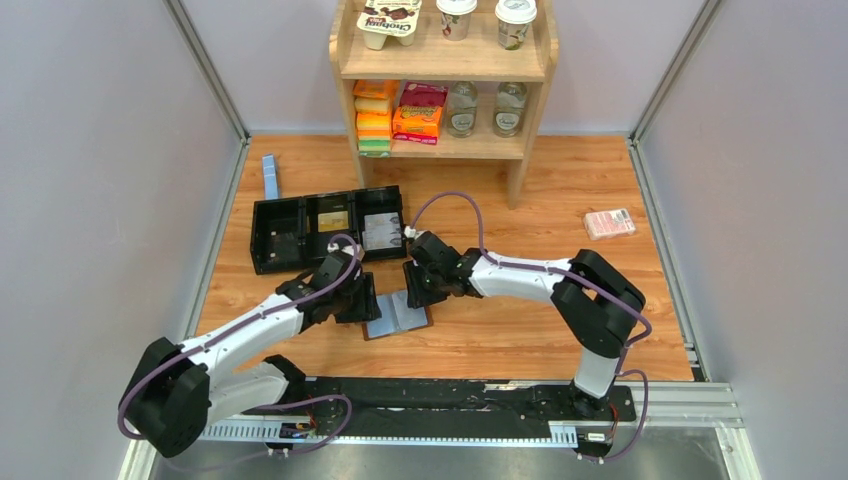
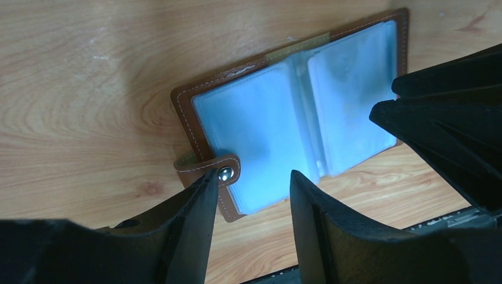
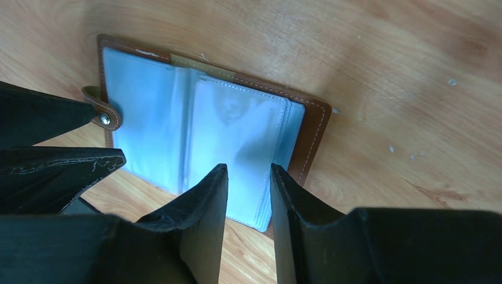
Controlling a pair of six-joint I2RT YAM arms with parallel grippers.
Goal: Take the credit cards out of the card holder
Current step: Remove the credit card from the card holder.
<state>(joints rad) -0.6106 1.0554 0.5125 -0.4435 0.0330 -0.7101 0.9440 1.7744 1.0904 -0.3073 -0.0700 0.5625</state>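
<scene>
The card holder (image 1: 398,313) lies open and flat on the wooden table, brown leather outside, pale blue clear sleeves inside (image 2: 278,118) (image 3: 207,130). A pale card shows dimly through the right-hand sleeve (image 3: 237,118); I cannot make out other credit cards in it. My left gripper (image 1: 365,300) (image 2: 254,173) is open at the holder's left edge, one fingertip by the snap tab (image 2: 225,173). My right gripper (image 1: 418,290) (image 3: 248,166) hangs over the other half with its jaws a narrow gap apart and nothing between them.
A long black compartmented tray (image 1: 262,240) lies just behind the holder, with flat cards in its right compartments. A blue strip (image 1: 270,176) lies at the back left and a pink packet (image 1: 609,223) at the right. A wooden shelf (image 1: 445,68) with goods stands at the back.
</scene>
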